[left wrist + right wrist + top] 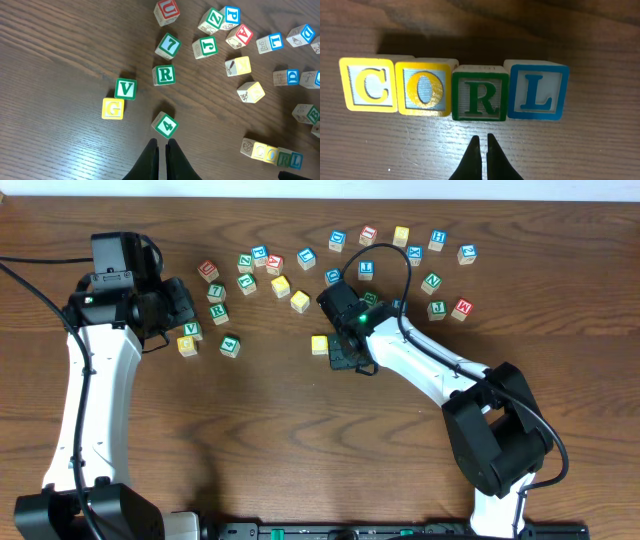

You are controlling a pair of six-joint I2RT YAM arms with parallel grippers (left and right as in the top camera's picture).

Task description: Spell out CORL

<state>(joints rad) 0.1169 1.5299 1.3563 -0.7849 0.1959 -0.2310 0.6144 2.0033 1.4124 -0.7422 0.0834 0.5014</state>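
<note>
Right tool (482, 141) shut, empty, near CORL (454, 90), four cubes touching in row

My right claw (345, 352) hangs low over the dark wooden table (280, 440). A small wooden cube with a plain yellow top (319, 345) peeks out just to its left; my wrist hides whatever lies beneath. Beyond the claw lie scattered wooden letter cubes (366, 269) edged blue, green, red and yellow. My left claw (178, 305) hovers well apart, near a green-lettered wooden cube (191, 331) just beside a yellow-faced one (186, 346).
</note>
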